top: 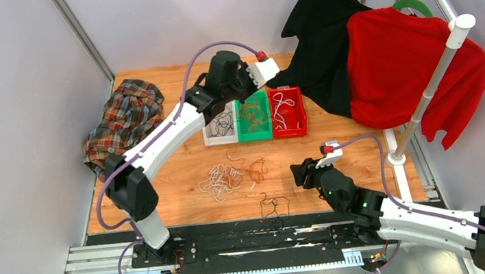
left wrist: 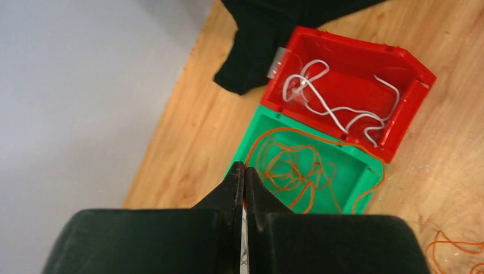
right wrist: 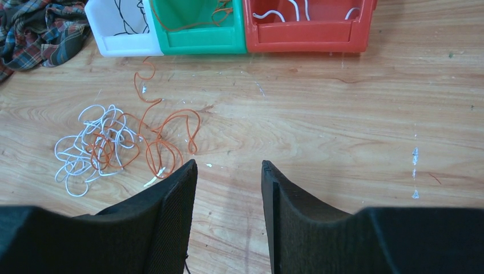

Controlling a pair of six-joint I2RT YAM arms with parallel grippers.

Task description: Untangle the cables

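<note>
The left gripper (left wrist: 244, 171) hangs over the far left corner of the green bin (top: 255, 136), jaws pressed shut. That bin holds orange cables (left wrist: 291, 168). The red bin (top: 290, 132) to its right holds white cables (left wrist: 337, 108), and the white bin (top: 221, 139) to its left holds black ones (top: 223, 122). Nearer, on the wooden table (top: 351, 145), lies a tangle of white and orange cables (top: 224, 179), with a black cable (top: 274, 206) by the near edge. The right gripper (right wrist: 228, 168) sits low over bare wood to the right of the tangle, jaws apart, gripping nothing. A plaid shirt (top: 123, 116) lies far left.
</note>
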